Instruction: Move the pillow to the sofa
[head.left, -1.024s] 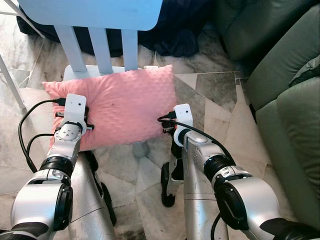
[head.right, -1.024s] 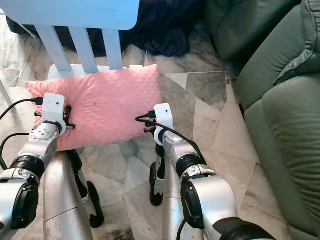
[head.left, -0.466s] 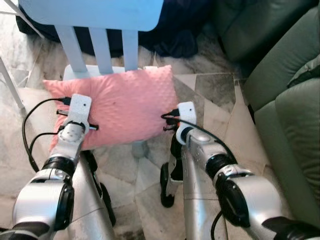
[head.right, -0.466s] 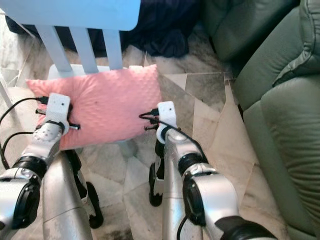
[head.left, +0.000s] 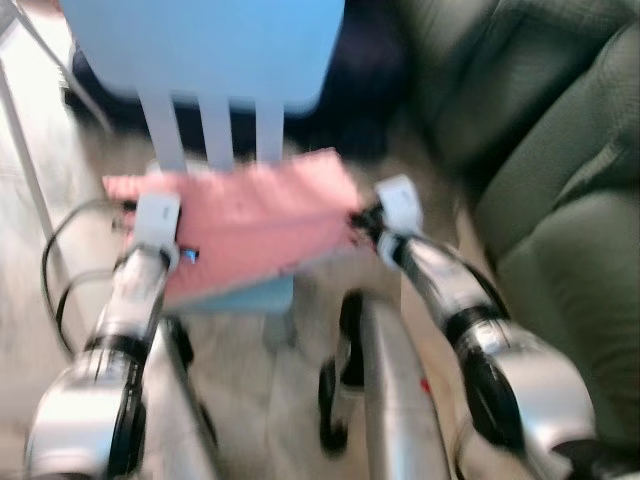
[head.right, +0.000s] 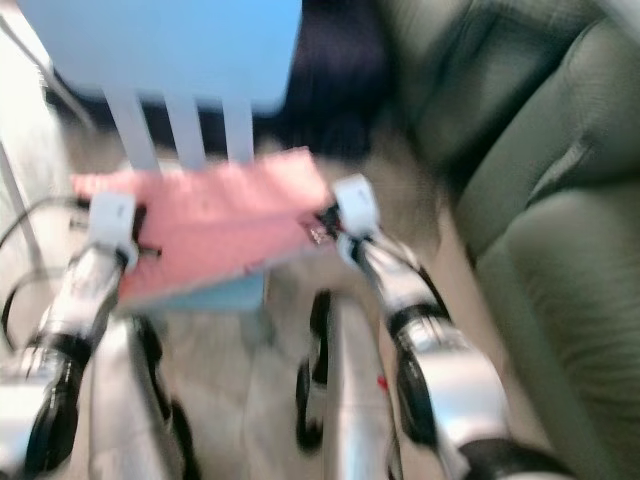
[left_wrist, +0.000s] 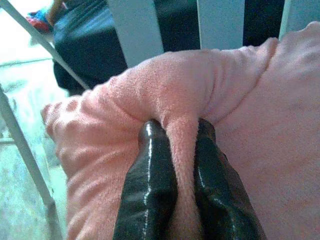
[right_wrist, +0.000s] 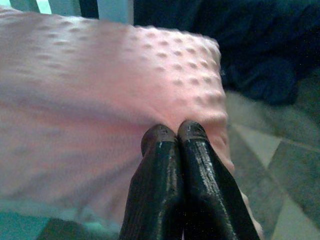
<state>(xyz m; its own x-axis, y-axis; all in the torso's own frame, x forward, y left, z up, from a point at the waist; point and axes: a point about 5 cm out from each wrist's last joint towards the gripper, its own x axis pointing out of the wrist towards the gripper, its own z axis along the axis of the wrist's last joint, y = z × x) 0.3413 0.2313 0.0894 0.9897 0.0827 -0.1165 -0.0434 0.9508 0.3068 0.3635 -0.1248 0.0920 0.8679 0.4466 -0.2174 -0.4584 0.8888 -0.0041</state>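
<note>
The pink pillow (head.left: 245, 225) is held between both grippers in front of the slatted back of a light blue chair (head.left: 215, 60), above the chair's seat (head.left: 235, 297). The head views are blurred.

The left gripper (left_wrist: 180, 145) is clamped on the pillow's left edge. A fold of pink fabric is pinched between the two black fingers (left_wrist: 150, 185), and the cloth is bunched and creased around the fingertips.

The right gripper (right_wrist: 175, 135) is placed at the pillow's right edge. Its fingers (right_wrist: 197, 185) are pressed together side by side with no gap visible, the tips set against the dotted pink surface near the corner. Whether fabric is caught between them cannot be determined.

A green sofa (head.left: 560, 200) is located to the right of the robot, apart from the pillow. A dark cloth (right_wrist: 260, 50) lies behind the chair.
</note>
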